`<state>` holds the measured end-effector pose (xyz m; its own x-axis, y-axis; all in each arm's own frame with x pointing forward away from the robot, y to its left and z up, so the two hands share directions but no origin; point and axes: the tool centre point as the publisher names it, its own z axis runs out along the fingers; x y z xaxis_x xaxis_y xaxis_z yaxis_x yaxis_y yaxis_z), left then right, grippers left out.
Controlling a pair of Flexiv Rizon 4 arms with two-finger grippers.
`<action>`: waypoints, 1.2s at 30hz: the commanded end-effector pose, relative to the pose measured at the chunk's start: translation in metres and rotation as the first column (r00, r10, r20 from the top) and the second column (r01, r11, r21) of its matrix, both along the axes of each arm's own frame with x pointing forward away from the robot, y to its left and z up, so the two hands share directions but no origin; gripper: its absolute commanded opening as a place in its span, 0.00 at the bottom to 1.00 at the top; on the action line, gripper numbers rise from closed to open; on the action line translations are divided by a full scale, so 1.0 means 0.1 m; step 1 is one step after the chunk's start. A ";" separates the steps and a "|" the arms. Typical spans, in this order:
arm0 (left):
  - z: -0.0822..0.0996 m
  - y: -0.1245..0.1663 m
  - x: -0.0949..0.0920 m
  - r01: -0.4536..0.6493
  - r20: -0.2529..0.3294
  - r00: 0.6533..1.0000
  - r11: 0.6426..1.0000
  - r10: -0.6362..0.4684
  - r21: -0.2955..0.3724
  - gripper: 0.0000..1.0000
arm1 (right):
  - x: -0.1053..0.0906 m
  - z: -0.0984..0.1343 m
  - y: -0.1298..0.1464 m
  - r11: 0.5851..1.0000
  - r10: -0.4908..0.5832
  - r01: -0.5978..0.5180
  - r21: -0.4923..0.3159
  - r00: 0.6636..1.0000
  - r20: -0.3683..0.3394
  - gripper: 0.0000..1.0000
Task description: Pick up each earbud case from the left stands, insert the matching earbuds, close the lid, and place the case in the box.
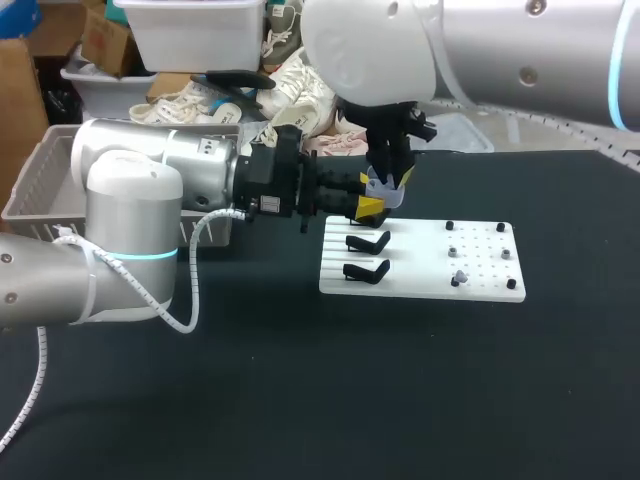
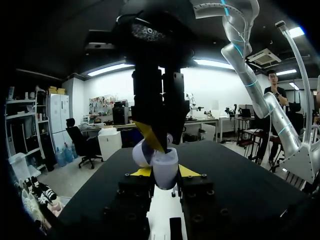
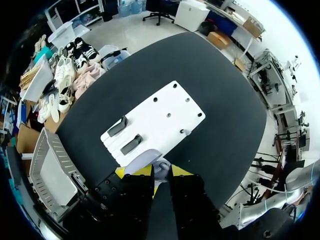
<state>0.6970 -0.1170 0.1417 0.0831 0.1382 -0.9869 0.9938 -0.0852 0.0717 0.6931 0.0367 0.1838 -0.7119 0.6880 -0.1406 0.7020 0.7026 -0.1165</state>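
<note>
Two grippers meet at one earbud case.
The left gripper (image 1: 368, 207) squeezes the pale purple case (image 2: 164, 167) from both sides, in the air over the white board (image 1: 480, 272) by the black stands (image 1: 368, 242). The right gripper (image 3: 159, 172) is right above it; it is nearly shut, but its grip cannot be told.

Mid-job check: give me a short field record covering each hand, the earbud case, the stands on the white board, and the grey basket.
left hand: shut on the earbud case, held above the stand end of the white board
earbud case: pale lavender, lid appears open
right hand: directly over the case, close to it; nearly shut, but grip cannot be told
black stands: three in view, all empty
grey basket: at the table's left side, beside the left arm
</note>
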 end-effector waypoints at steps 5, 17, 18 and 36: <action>0.00 -0.01 0.00 0.002 0.001 1.000 1.000 -0.002 -0.002 0.00 | -0.04 0.08 -0.01 1.000 -0.020 0.019 0.022 1.000 0.017 0.31; 0.00 -0.01 0.00 0.002 0.001 1.000 1.000 -0.002 -0.002 0.00 | -0.36 0.40 -0.44 0.974 -0.076 0.049 0.223 0.991 0.113 0.41; 0.00 -0.01 0.00 0.002 0.001 1.000 1.000 -0.002 -0.002 0.00 | -0.38 0.38 -0.48 0.971 -0.045 0.012 0.238 0.990 0.133 0.44; 0.00 -0.01 0.00 0.002 0.001 1.000 1.000 -0.002 -0.002 0.00 | -0.58 0.20 -0.88 0.891 0.293 -0.373 0.259 0.908 0.300 0.58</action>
